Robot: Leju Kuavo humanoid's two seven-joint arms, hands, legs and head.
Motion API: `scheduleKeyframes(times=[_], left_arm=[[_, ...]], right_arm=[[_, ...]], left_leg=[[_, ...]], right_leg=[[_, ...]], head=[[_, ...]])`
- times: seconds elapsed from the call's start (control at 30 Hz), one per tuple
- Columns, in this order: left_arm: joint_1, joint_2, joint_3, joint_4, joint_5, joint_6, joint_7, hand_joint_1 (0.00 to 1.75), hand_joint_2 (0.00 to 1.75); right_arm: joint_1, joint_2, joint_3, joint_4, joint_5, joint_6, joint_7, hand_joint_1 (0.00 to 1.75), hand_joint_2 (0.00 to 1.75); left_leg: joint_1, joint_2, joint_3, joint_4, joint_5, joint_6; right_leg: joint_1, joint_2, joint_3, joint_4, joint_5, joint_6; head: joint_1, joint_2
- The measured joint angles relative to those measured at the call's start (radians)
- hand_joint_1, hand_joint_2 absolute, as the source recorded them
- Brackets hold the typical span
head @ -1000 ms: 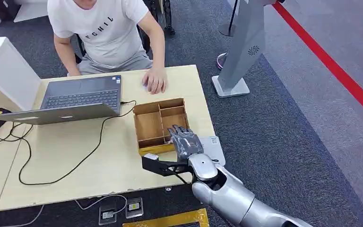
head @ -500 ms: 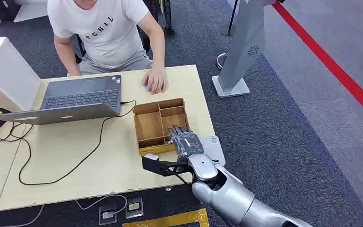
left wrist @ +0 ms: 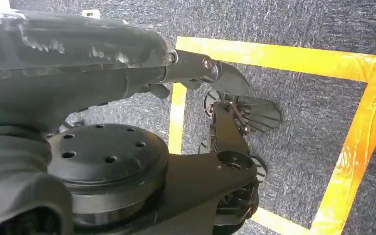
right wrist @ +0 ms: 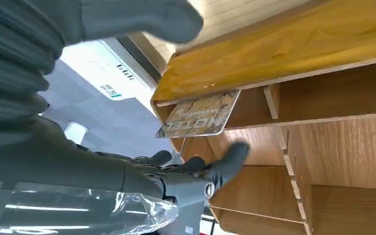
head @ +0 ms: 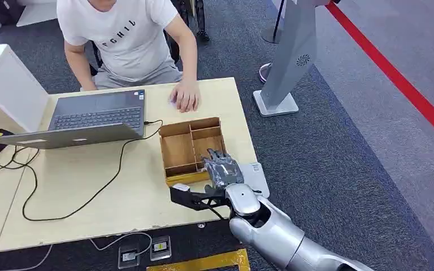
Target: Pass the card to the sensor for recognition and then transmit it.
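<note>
Right hand: my right hand (head: pixel 221 168) hangs over the near right compartment of the wooden organiser (head: pixel 178 150), fingers apart, clamped on nothing.
Card: the hotel card (right wrist: pixel 199 115) stands tilted against the box's inner wall, between my thumb and fingers and apart from them; it leans, I judge, so an edge is free to pinch.
Reader: the white sensor pad (head: pixel 255 175) lies flat at the table's edge, just beside my wrist on the outer side, which should keep the carry short.
Left hand: hanging by my side, the left wrist view looks at floor tape; the hand's fingers are spread open.
Edges: dividers and outer wall close the card in; the only way out is upward.
Open room: bare table (head: pixel 118 192) on my thumb side; the person's hand (head: pixel 184 97) rests well beyond the box.
</note>
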Motion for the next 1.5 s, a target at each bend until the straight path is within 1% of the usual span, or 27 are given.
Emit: scheduleKeyframes(times=[0.47,1.07,1.13,1.33,1.5], left_arm=[[0.0,0.0,0.0,0.0,-0.004,0.0,0.0,0.0,0.0],[0.0,0.0,0.0,0.0,-0.013,0.0,0.0,0.0,0.0],[0.0,0.001,0.0,0.0,-0.013,0.0,0.0,0.0,0.0],[0.0,0.001,0.0,0.0,-0.013,0.0,0.0,0.0,0.0],[0.0,0.001,0.0,0.0,-0.014,0.0,-0.004,0.0,0.0]], right_arm=[[-0.004,0.001,0.0,0.013,-0.003,0.001,-0.018,1.75,1.75],[-0.003,0.006,0.0,0.023,-0.003,-0.007,-0.02,1.75,1.75],[-0.002,0.006,0.0,0.021,0.01,-0.022,-0.011,1.75,1.75],[-0.002,0.005,0.0,0.002,0.041,-0.035,0.011,1.75,1.75],[-0.009,-0.004,-0.005,-0.072,0.105,-0.047,0.044,1.75,1.75]], left_leg=[[0.0,0.0,0.0,0.0,0.0,0.0],[0.0,0.0,0.001,0.0,0.0,0.0],[0.0,0.0,0.001,0.0,0.0,0.0],[0.0,0.0,0.001,0.0,0.0,0.0],[0.0,0.0,0.001,0.0,0.0,0.0]], right_leg=[[0.0,0.0,0.0,0.0,0.0,0.0],[0.0,0.0,0.001,0.0,0.0,0.0],[0.0,0.0,0.001,0.0,0.0,0.0],[0.0,0.001,0.0,0.0,0.0,0.0],[0.0,0.001,0.0,0.0,0.0,0.0]], head=[[0.0,0.0],[0.0,0.0],[0.0,0.0],[0.0,0.0],[0.0,0.0]])
